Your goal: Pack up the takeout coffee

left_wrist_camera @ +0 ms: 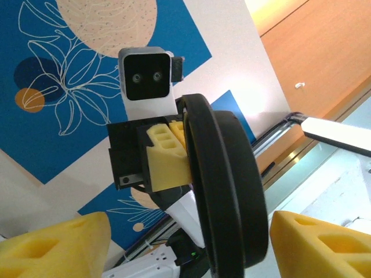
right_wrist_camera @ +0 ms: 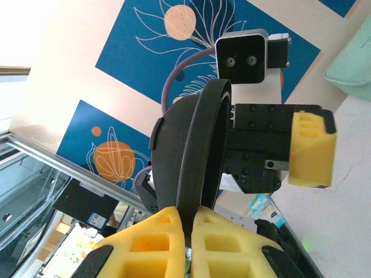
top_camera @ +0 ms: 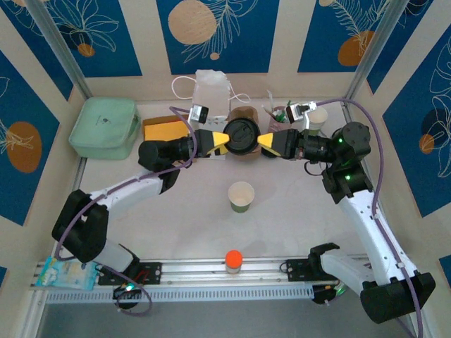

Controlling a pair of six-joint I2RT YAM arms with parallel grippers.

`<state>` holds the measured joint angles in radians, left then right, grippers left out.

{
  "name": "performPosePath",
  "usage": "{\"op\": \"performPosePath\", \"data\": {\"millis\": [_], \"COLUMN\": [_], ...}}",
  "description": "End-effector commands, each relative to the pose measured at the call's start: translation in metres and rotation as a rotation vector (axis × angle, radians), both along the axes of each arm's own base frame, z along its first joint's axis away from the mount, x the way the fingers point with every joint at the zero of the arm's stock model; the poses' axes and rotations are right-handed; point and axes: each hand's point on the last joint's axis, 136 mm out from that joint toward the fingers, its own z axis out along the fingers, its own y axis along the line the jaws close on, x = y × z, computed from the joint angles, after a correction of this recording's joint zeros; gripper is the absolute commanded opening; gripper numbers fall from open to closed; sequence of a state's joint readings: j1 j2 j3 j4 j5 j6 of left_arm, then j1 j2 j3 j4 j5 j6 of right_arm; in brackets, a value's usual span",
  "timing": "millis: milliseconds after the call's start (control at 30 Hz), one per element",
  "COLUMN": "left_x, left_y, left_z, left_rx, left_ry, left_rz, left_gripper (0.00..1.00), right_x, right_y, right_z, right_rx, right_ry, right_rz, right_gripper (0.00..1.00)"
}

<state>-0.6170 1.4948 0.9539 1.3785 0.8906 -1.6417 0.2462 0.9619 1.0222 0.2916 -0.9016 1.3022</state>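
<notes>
The takeout coffee's round black lid [top_camera: 243,134] hangs in the air at the back middle, roughly flat. My right gripper [top_camera: 261,144] is shut on its rim; in the right wrist view the two yellow pads [right_wrist_camera: 168,243] pinch the lid [right_wrist_camera: 197,150]. My left gripper [top_camera: 227,143] faces it from the left and is open. Its pads [left_wrist_camera: 58,246] stand wide on either side of the lid [left_wrist_camera: 226,185] without touching it. A small green-sided paper cup [top_camera: 241,196], white inside, stands lidless on the table below.
A mint pouch [top_camera: 104,127] lies at the back left, with a yellow box [top_camera: 164,129] and a white bag [top_camera: 210,91] beside it. A brown cup [top_camera: 243,114], a cup of sticks [top_camera: 277,113] and a white cup [top_camera: 317,118] stand behind. An orange-capped item [top_camera: 233,260] sits on the front rail.
</notes>
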Motion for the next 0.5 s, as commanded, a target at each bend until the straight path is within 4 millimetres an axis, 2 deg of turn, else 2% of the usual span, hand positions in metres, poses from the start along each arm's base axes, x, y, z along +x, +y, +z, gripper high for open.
{"op": "performPosePath", "data": {"millis": [0,200,467], "left_x": [-0.004,0.000,0.012], "left_y": [-0.002,-0.001,0.008], "left_z": [-0.002,-0.007,-0.019], "left_rx": [-0.003,0.011,0.079], "left_ry": [-0.025,-0.021,-0.044], "left_rz": [-0.013,-0.006,0.055], "left_gripper": [0.78,0.84,0.85], "right_x": [-0.007,-0.009,-0.013], "right_y": [-0.004,-0.009,-0.016], "right_z": [0.005,0.001,-0.012], "right_rx": [0.010,0.010,-0.003], "right_ry": [-0.028,-0.018,0.015], "right_rz": [-0.010,-0.025,-0.049], "right_gripper": [0.07,0.07,0.07]}}
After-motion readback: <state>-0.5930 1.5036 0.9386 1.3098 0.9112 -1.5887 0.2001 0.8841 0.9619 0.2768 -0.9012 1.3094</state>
